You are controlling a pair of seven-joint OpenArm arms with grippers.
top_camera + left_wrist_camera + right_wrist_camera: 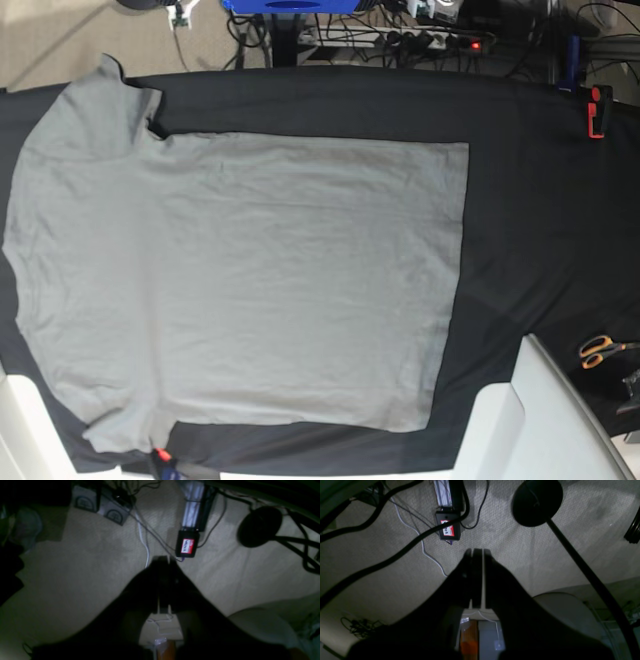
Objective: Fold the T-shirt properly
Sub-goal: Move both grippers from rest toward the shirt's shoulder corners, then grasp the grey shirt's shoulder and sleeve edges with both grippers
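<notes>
The light-grey T-shirt (pixel 250 280) lies spread flat on the black table cloth (pixel 540 200) in the base view. Its hem is toward the right and its sleeves are at the upper left and lower left. The neckline is at the left edge, between the sleeves. My left gripper (pixel 161 558) is shut and empty, hanging over beige carpet away from the shirt. My right gripper (pixel 477 551) is also shut and empty over the carpet. Neither gripper's fingers show in the base view. White panels show at the bottom right (pixel 540 420) and bottom left (pixel 15 420).
Orange-handled scissors (pixel 600 350) lie on the cloth at the right edge. A red clamp (pixel 596 112) sits at the top right. On the floor are cables, a black box with a red label (pixel 187 545) (pixel 448 528) and a round black stand base (pixel 537 501).
</notes>
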